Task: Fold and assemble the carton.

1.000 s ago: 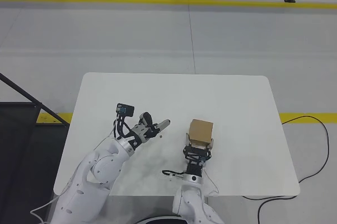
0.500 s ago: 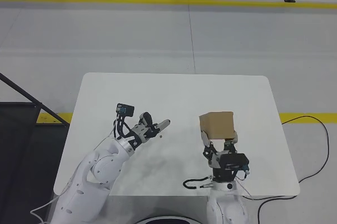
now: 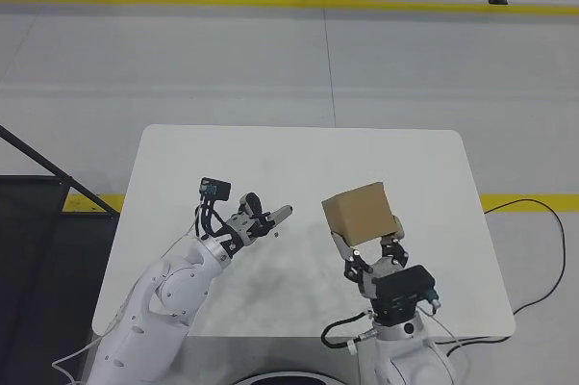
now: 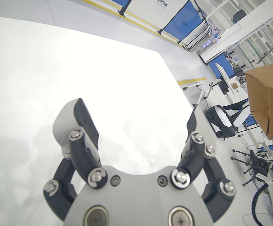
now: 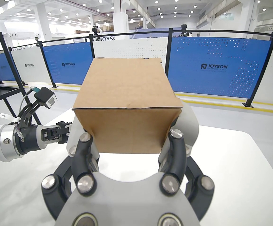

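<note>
There is one carton [image 3: 359, 212], one white table [image 3: 415, 164] and two grippers. The carton is a plain brown box with its visible faces shut, and it sits tilted above the table's right half, raised off the surface. The right gripper [image 3: 371, 241] holds it from the table's near edge. In the right wrist view its two fingers [image 5: 188, 121] press against opposite lower sides of the carton [image 5: 127, 104]. The left gripper [image 3: 268, 207] hangs over the table's left half, well apart from the carton. In the left wrist view its two jaws are spread wide with nothing between them, and bare tabletop [image 4: 56, 59] lies under the left gripper [image 4: 136, 111]. That view also shows the carton [image 4: 267, 97] off to one side, higher than the table.
</note>
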